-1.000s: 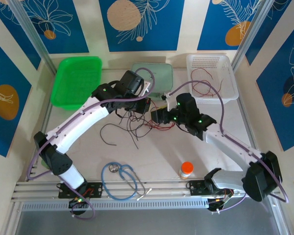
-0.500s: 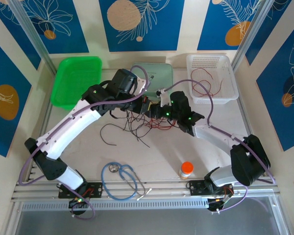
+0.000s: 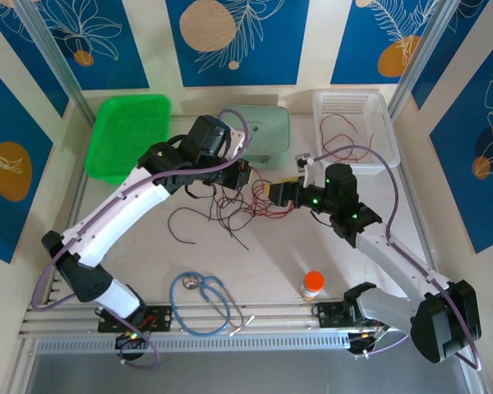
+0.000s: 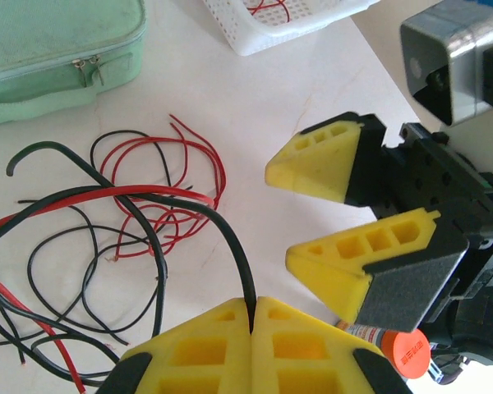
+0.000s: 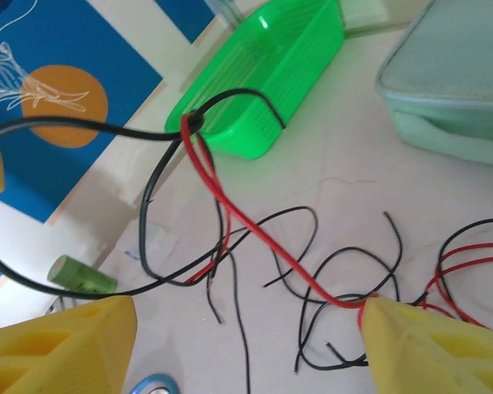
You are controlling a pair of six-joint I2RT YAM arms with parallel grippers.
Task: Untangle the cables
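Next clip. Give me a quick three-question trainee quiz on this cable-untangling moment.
1. True or false: the left claw is shut on a black cable.
2. Where does one red cable lie alone? A green tray; B white basket; C mint case.
3. Fill in: the right claw has its jaws ___.
Key: 1 true; 2 B; 3 open.

Bare desk (image 3: 271,250) is lying open on the near side of the cables (image 3: 230,209); green tray (image 3: 127,135), mint case (image 3: 267,127) and white basket (image 3: 357,156) are blocking the far side.
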